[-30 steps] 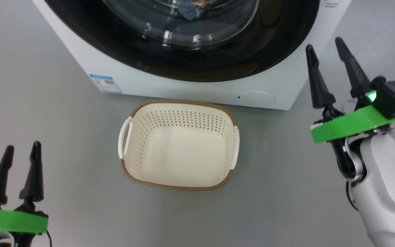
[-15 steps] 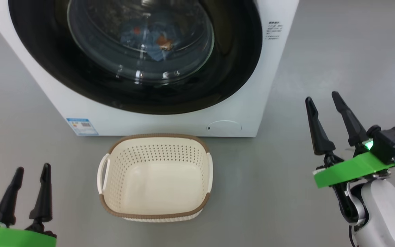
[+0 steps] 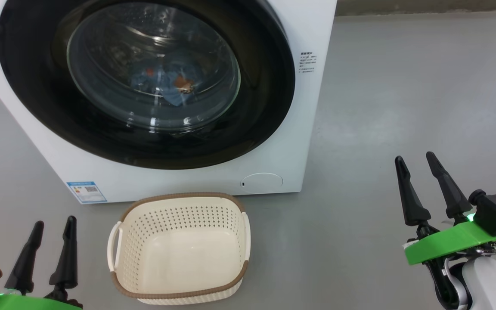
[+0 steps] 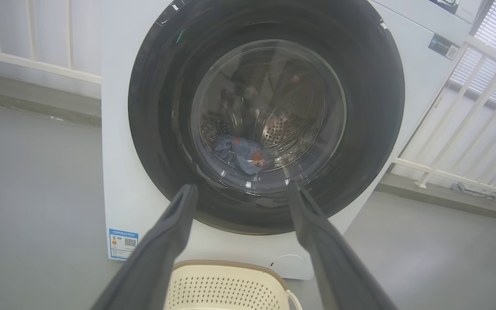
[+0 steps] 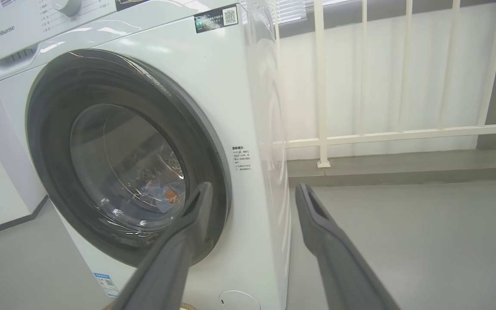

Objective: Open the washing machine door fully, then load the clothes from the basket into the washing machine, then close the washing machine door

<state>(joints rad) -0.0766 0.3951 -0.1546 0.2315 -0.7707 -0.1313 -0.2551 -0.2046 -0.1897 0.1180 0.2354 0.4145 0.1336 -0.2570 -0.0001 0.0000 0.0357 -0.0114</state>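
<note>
Two hands hang low on either side of us, both empty with their fingers spread: the left hand (image 3: 55,221) just beside the basket (image 3: 179,197), the right hand (image 3: 414,156) out over bare floor (image 3: 403,86), well apart from everything.

The washing machine door (image 3: 106,64) lies ahead of and above both hands. It appears to sit flush against the washing machine (image 3: 312,34), its round black face turned straight towards us. The left wrist view looks at it almost square on, while the right wrist view catches it at a slant from past the machine's corner. We judge from this that the left arm is the better placed for any further touch on the door.

Being round, the door has no long axis to line up with, and we cannot tell which edge carries the hinge.

The clothes (image 3: 166,84) lie low in the drum, seen through the glass. The basket stands empty on the floor, just in front of the machine, with its long axis running along the machine's front.

With the load inside and the door apparently shut, we think little is left except drawing the arms back.
</note>
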